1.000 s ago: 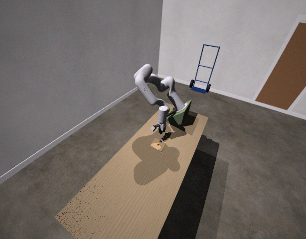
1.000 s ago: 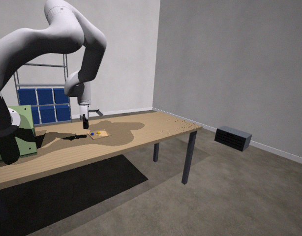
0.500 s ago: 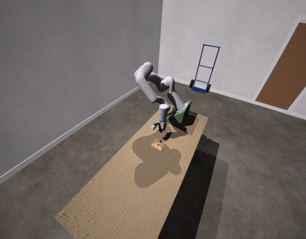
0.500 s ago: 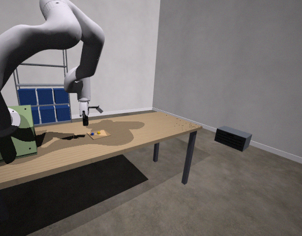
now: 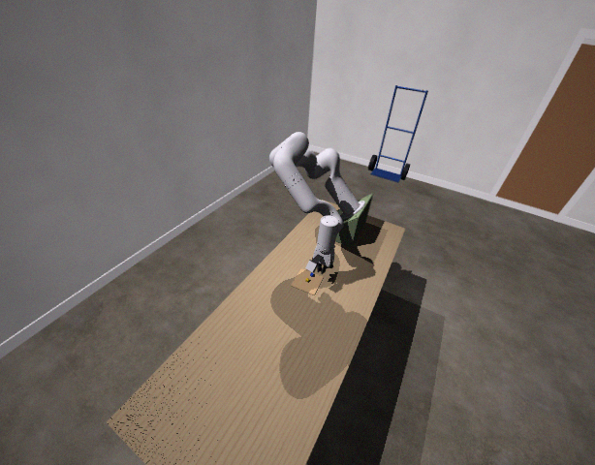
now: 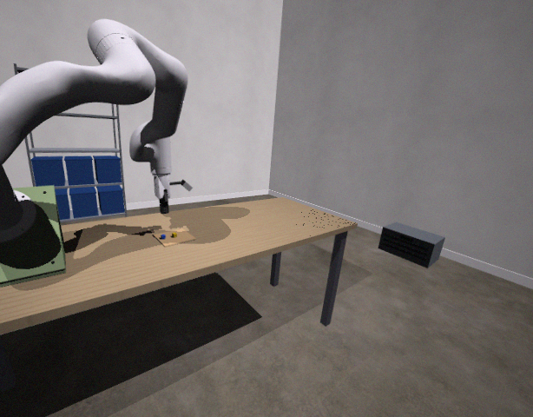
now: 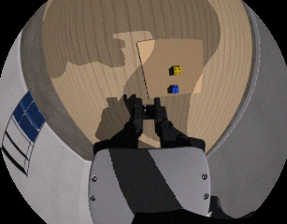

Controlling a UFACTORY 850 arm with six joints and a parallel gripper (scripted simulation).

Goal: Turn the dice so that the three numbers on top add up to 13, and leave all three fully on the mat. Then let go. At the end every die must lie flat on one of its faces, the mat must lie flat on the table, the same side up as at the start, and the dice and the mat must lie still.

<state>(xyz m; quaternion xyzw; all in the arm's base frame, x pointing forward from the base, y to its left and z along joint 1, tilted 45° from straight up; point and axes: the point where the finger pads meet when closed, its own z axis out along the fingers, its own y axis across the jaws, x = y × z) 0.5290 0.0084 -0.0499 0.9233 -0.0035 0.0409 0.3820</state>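
Note:
The mat (image 5: 315, 287) (image 6: 167, 242) (image 7: 192, 51) lies flat on the table. A yellow die (image 5: 307, 280) (image 6: 174, 234) (image 7: 177, 70) lies near its middle. A blue die (image 5: 311, 274) (image 6: 162, 235) (image 7: 175, 89) lies near the mat's edge closest to the gripper in the wrist view. Both are on the mat; their pips are too small to read surely. My gripper (image 5: 321, 268) (image 6: 164, 211) (image 7: 148, 105) is shut on a black die (image 7: 148, 112) with light pips and holds it above the table, beside the mat. The fingers hide part of this die.
The wooden table (image 5: 247, 340) (image 6: 266, 224) carries the arm's green base plate (image 5: 355, 220) (image 6: 58, 224) at one end. Shadows of the arm fall over the mat and table. A shelf with blue bins (image 6: 80, 170), a blue hand truck (image 5: 400, 130) and a grey box (image 6: 410, 244) stand away from the table.

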